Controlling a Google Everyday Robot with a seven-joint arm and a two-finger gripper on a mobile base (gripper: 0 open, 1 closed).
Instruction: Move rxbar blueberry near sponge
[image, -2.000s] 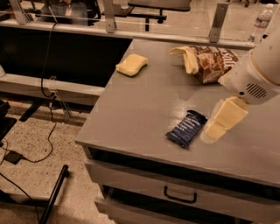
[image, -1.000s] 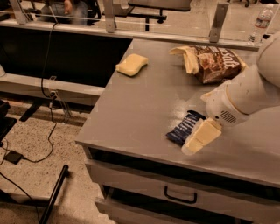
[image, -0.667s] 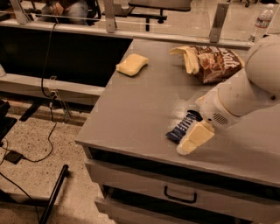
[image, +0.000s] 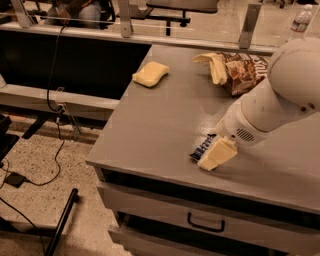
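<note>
Camera view: the only view, looking down on the counter (image: 150, 125) from its front.
Bar (image: 201, 148): a dark wrapper lying flat near the front edge, right of centre. Only its left end shows, and the rest is under the pincer.
Pincer (image: 216, 154): low over the bar, touching it or just above. We cannot tell which.
Pincer state: partly open and closing; we cannot tell whether it holds the bar.
Arm (image: 280, 95): white, reaching in from the right.
Sponge (image: 150, 73): toward the far left corner, well apart from the bar, with bare counter between them.
Bag (image: 240, 70): brown, on the far side right of the sponge, off the direct line from bar to sponge.
Step in hand: we judge it to be the grasp of the bar.
Good practice: we advise gripping across the bar's narrow width and low against the counter, since a flat wrapper offers little to bite. Lift it just clear, carry it toward the far left, and set it down just beside the sponge without nudging it.
Risk: the wrapper looks slippery, and a push could slide the bar off the front edge.
</note>
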